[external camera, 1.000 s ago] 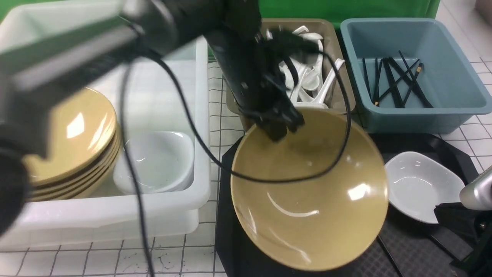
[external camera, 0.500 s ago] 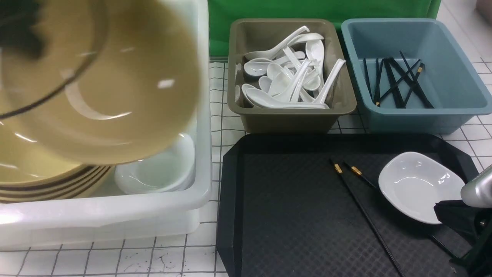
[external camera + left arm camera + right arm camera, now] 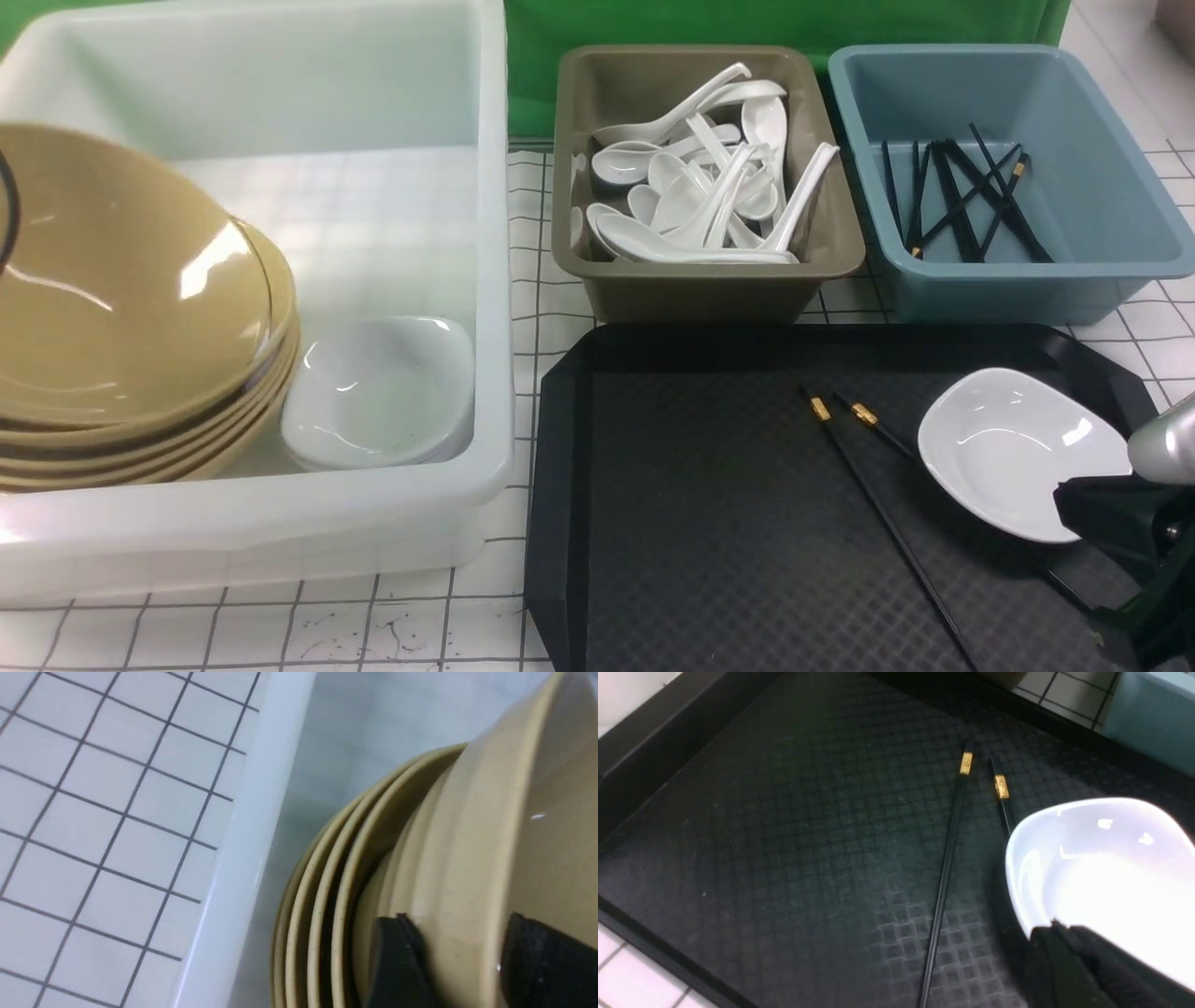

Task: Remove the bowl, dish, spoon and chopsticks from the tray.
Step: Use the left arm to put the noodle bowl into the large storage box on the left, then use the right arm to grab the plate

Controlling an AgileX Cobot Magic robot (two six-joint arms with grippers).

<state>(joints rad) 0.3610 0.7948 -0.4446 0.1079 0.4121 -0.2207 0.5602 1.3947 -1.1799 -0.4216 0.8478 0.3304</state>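
The yellow bowl (image 3: 121, 280) rests tilted on a stack of like bowls (image 3: 187, 448) in the white tub (image 3: 495, 280). My left gripper (image 3: 460, 952) is out of the front view. In its wrist view it is opening to let go of the bowl's rim, one finger on each side. The white dish (image 3: 1008, 448) sits at the right of the black tray (image 3: 700, 513). My right gripper (image 3: 1066, 509) is shut on the dish's near rim (image 3: 1057, 933). The black chopsticks (image 3: 868, 504) lie on the tray left of the dish, one partly under it. No spoon lies on the tray.
A stack of white dishes (image 3: 383, 392) sits in the tub beside the bowls. An olive bin (image 3: 700, 289) with several white spoons and a blue bin (image 3: 980, 289) with several chopsticks stand behind the tray. The table is white with a grid.
My left arm carried the bowl from above the tray leftward into the tub and lowered it onto the stack. The chopsticks under it came into sight. The right gripper and dish barely moved.
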